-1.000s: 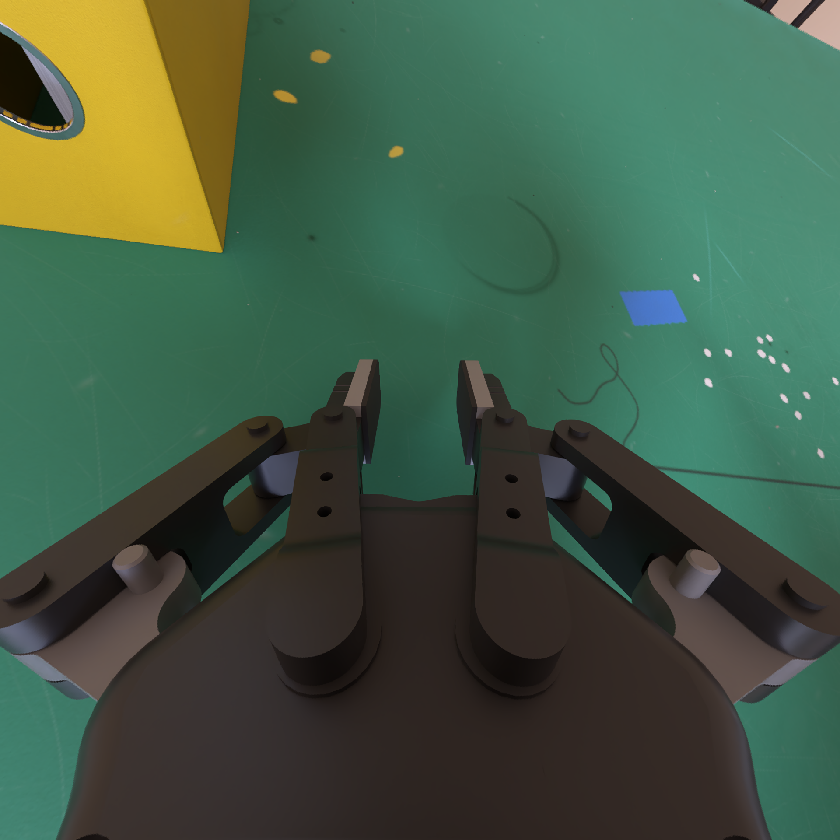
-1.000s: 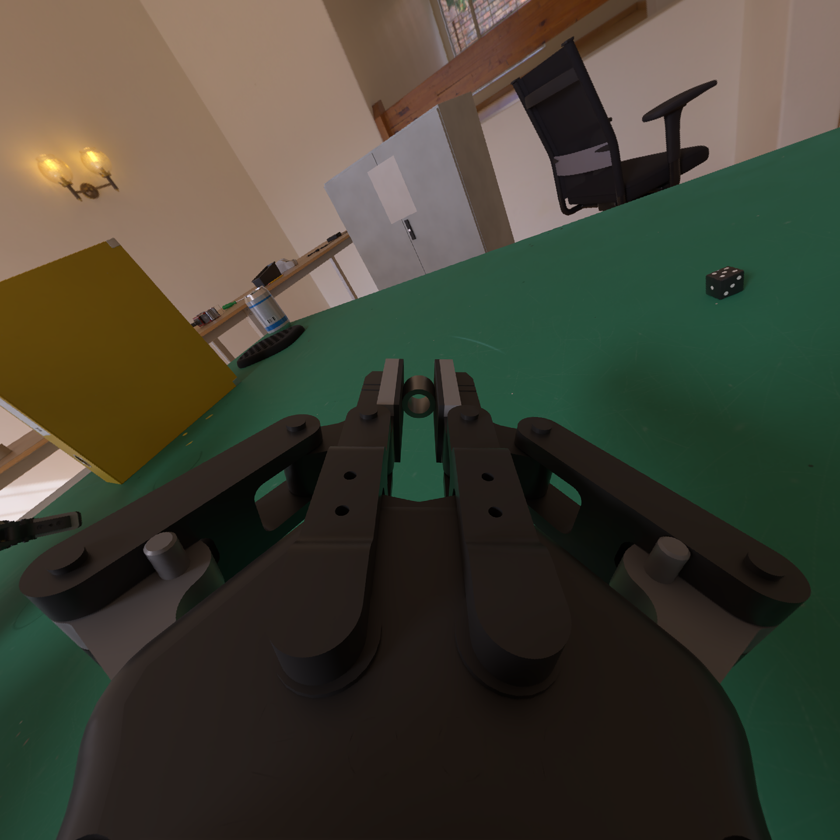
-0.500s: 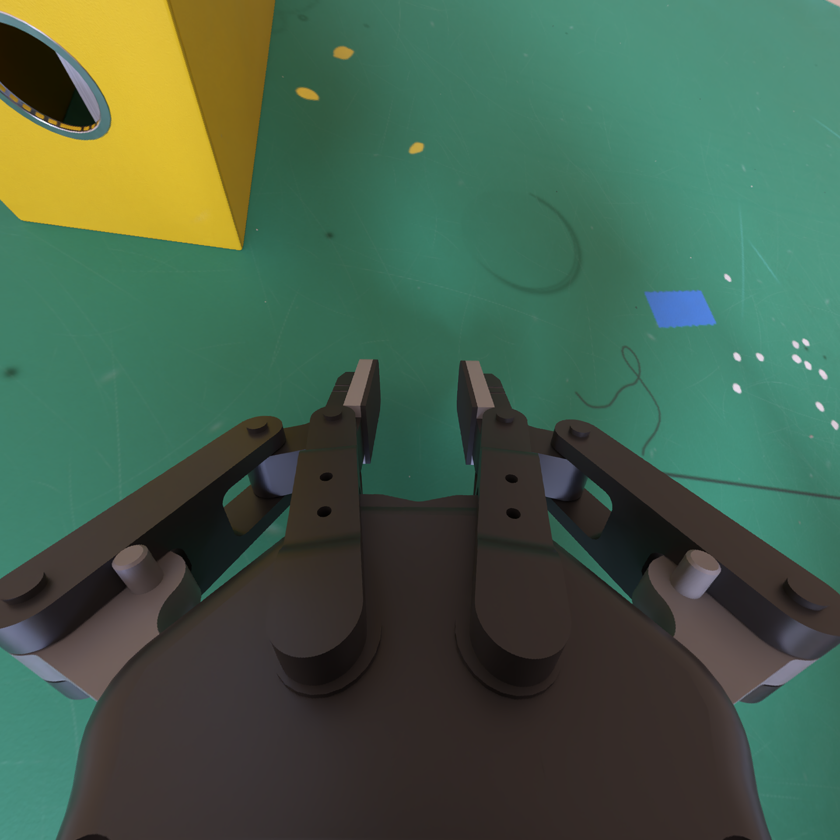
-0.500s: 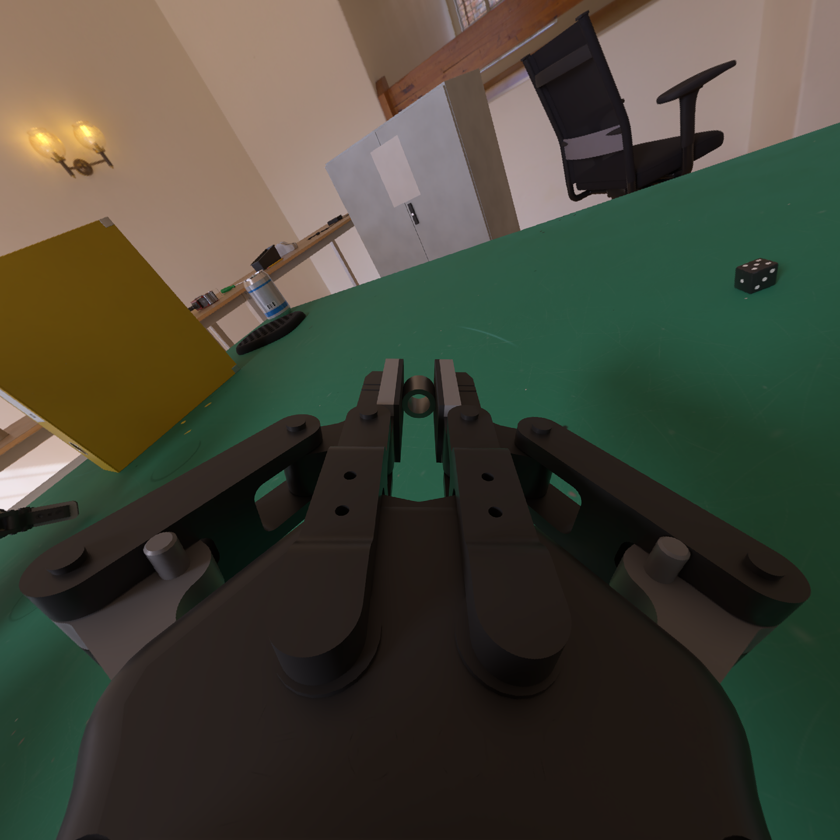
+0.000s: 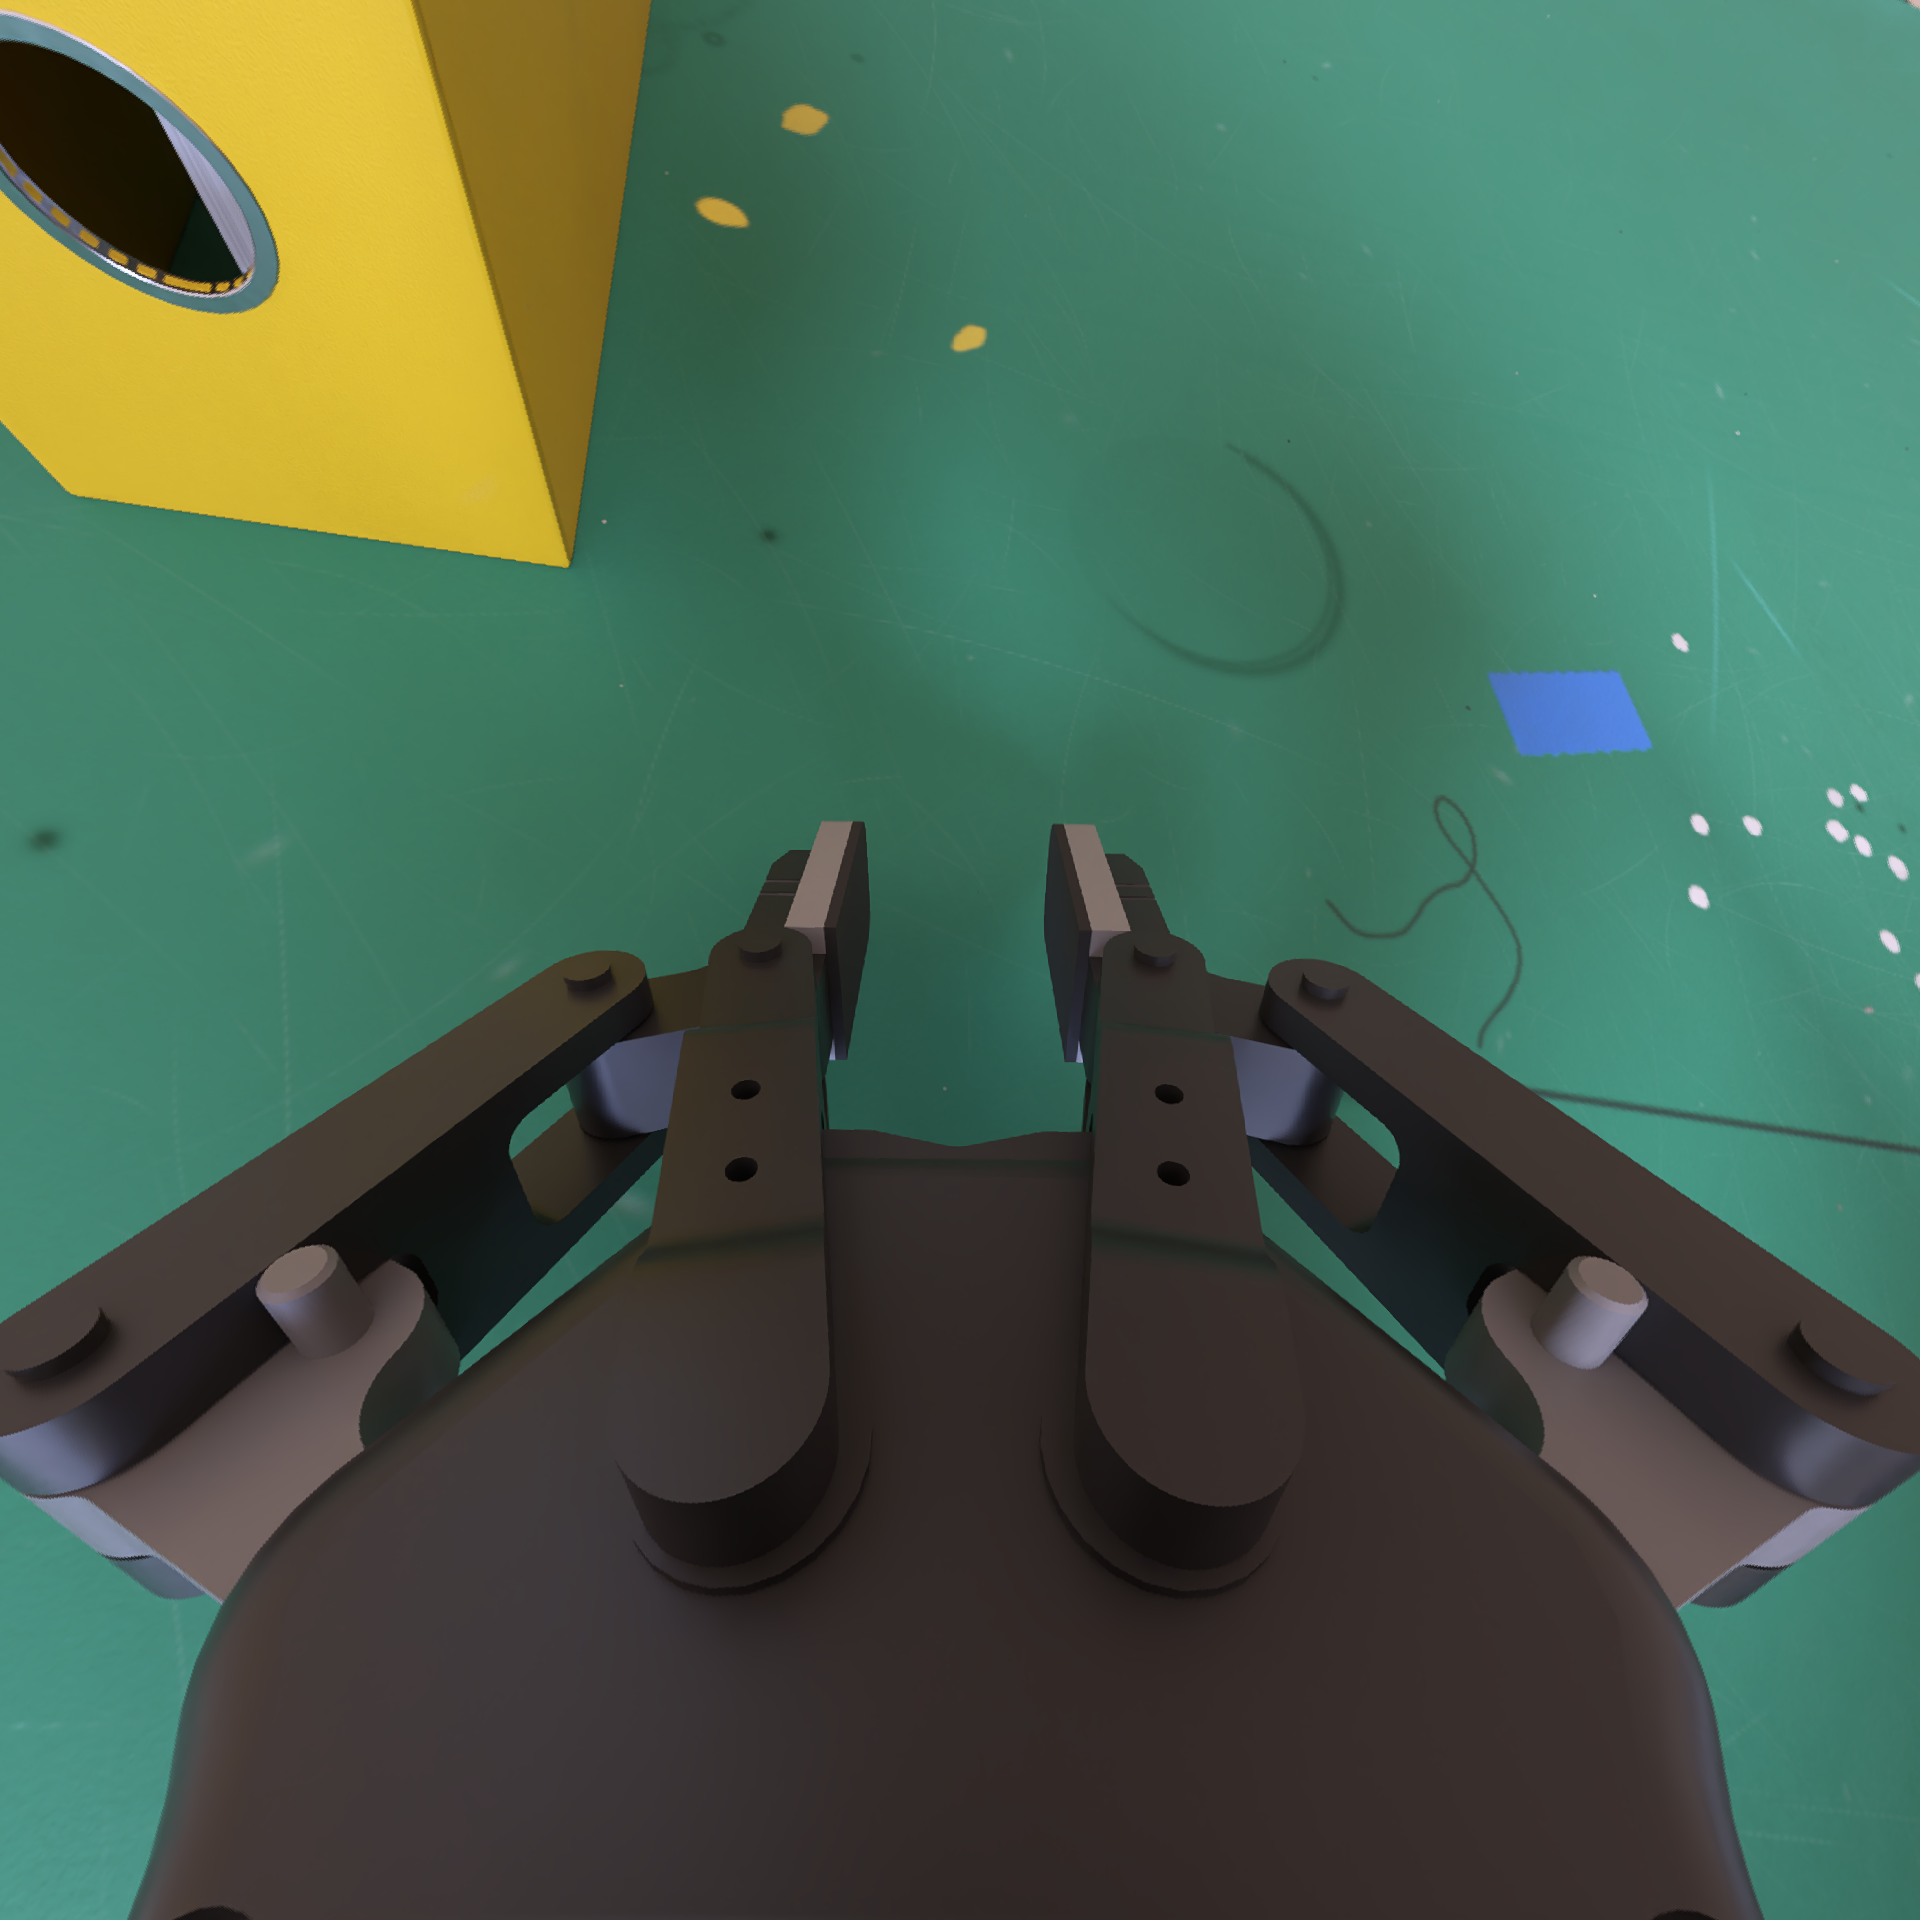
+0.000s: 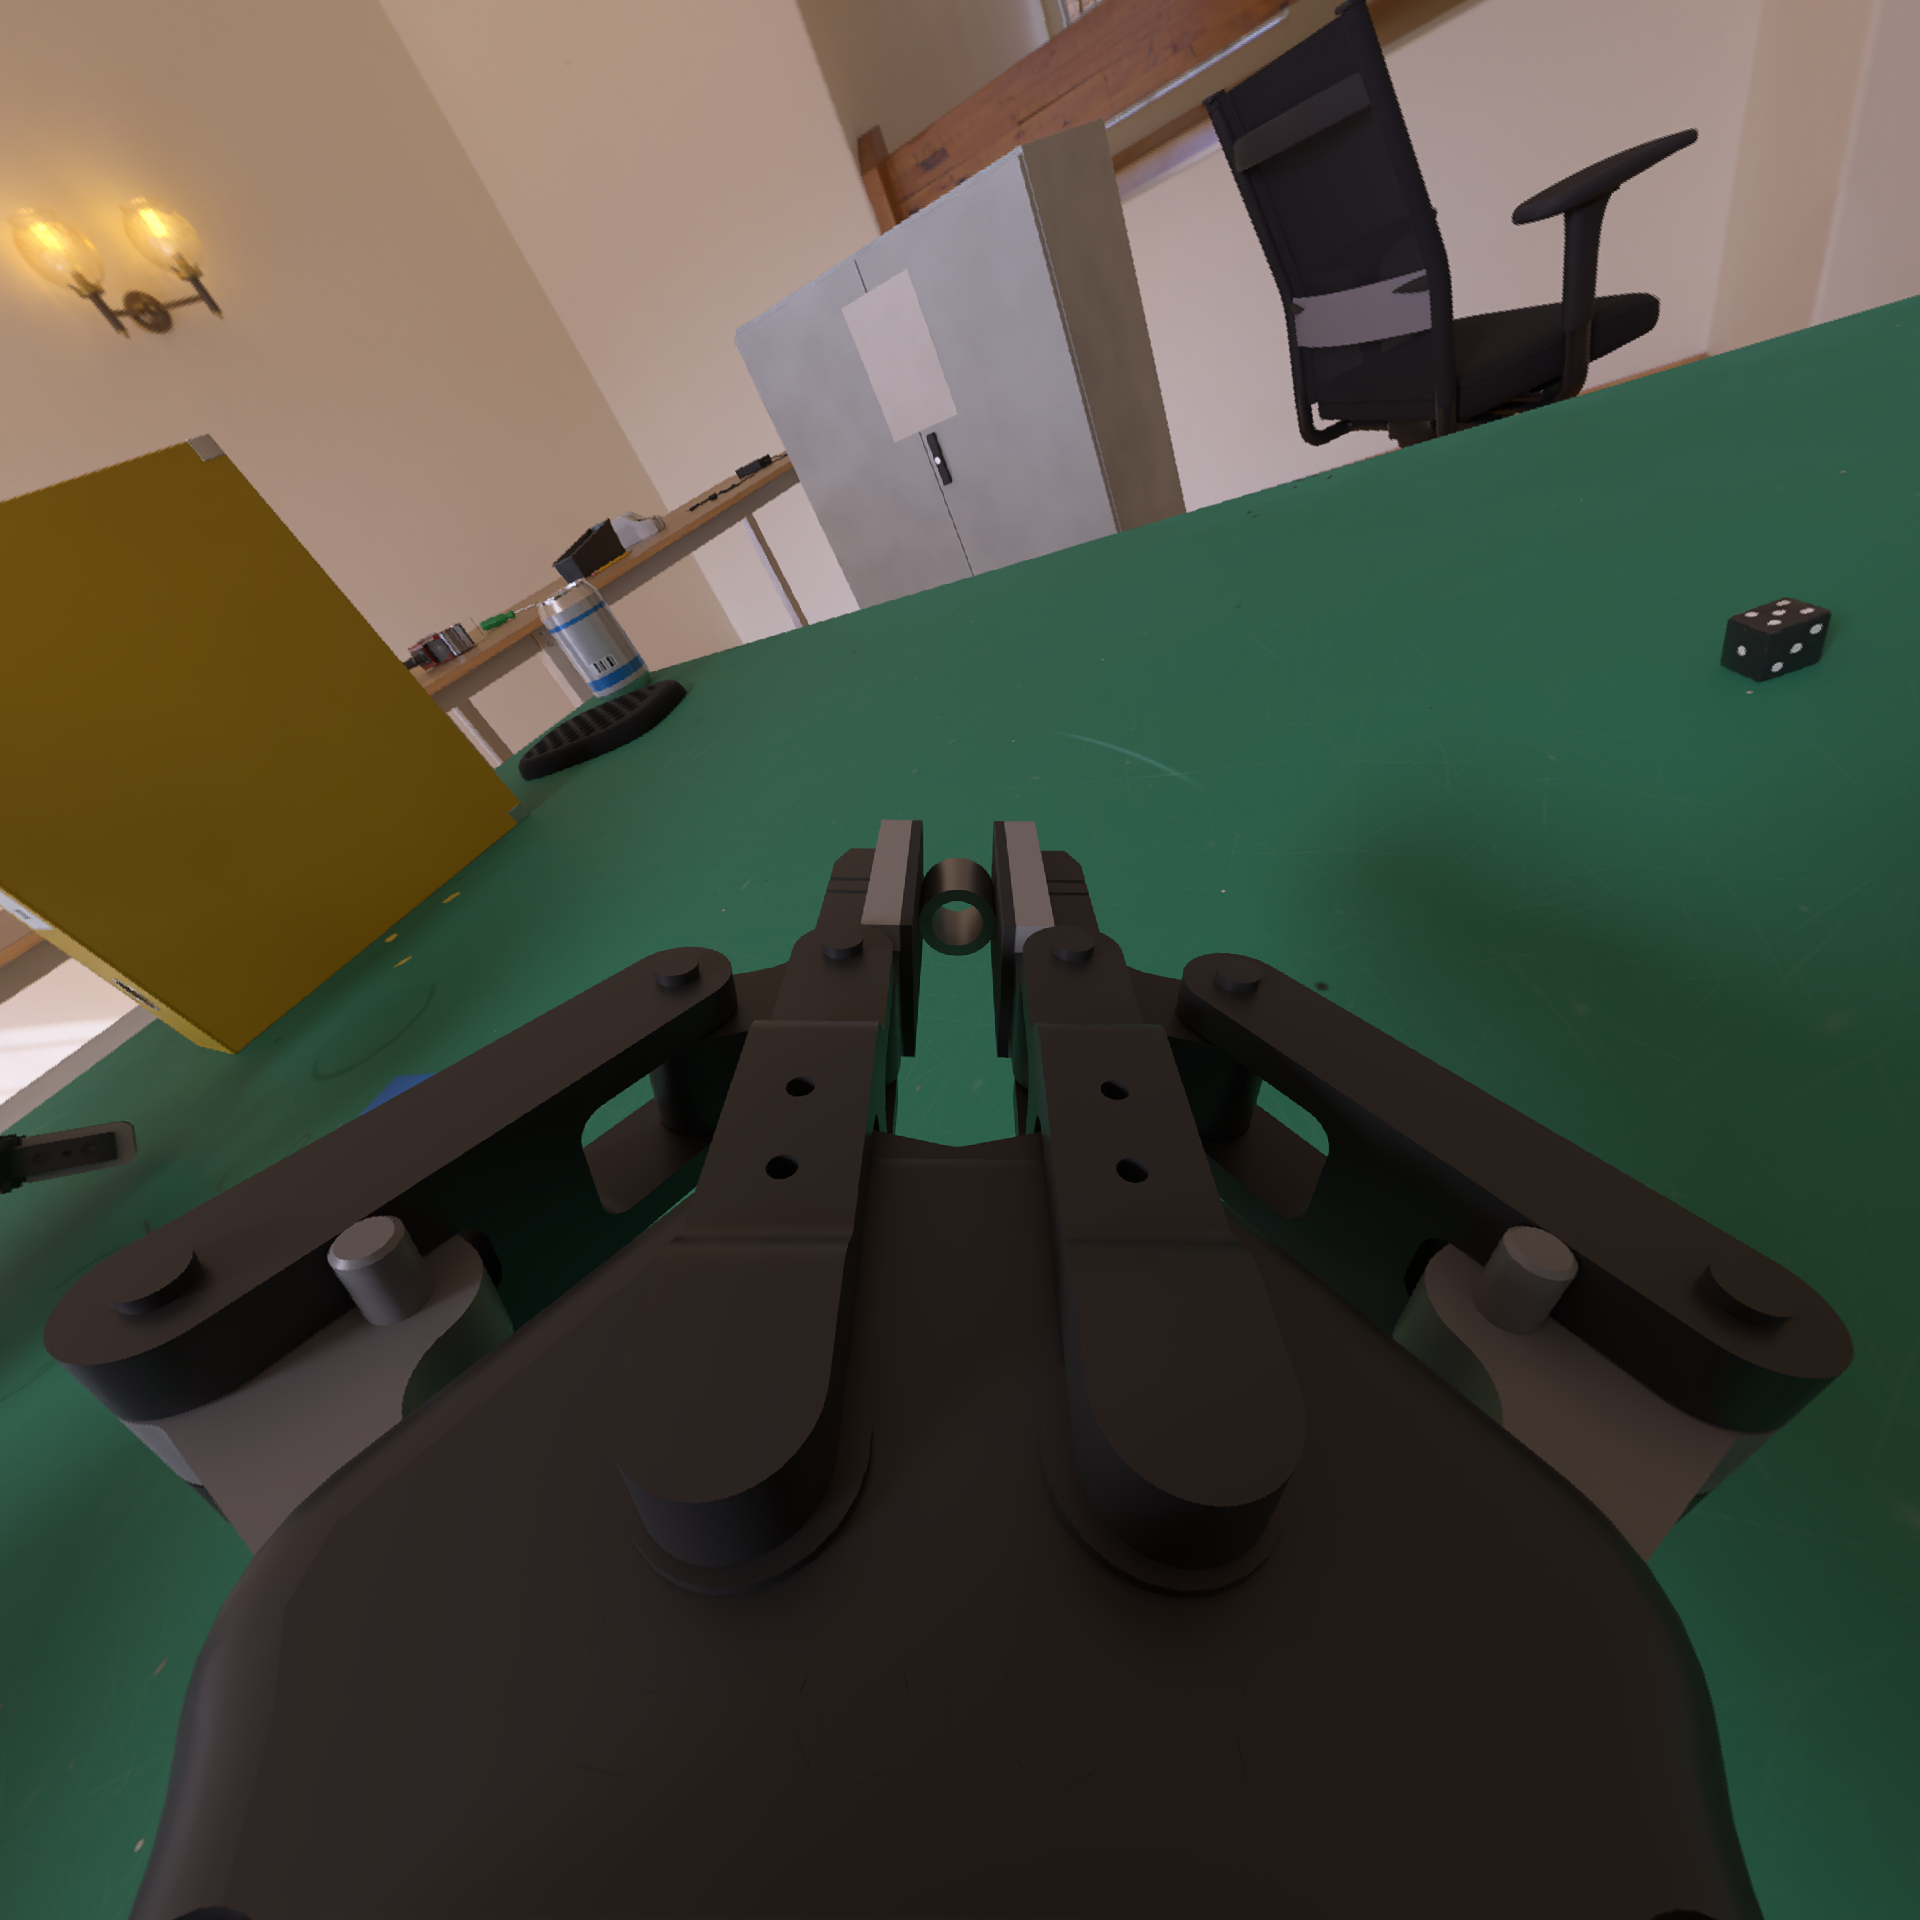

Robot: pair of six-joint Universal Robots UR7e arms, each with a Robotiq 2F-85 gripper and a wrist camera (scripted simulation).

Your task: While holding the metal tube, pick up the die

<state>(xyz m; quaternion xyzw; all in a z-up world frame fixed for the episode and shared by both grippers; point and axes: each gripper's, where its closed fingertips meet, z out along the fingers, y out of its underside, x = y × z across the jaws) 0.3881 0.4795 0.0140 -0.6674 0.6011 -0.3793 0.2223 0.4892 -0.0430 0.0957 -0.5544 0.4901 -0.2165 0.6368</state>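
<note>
Black right gripper (image 6: 957, 920) squeezes the metal tube (image 6: 957, 914); left gripper (image 5: 957, 925) hangs open, empty, over the green table (image 5: 1039, 312).

Sharp, evenly lit; soft shadows on green table (image 5: 1351, 260); wide-angle edge stretch.

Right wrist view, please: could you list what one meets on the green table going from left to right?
yellow box → black ridged pad → metal tube, clamped in the right gripper → black die
</note>
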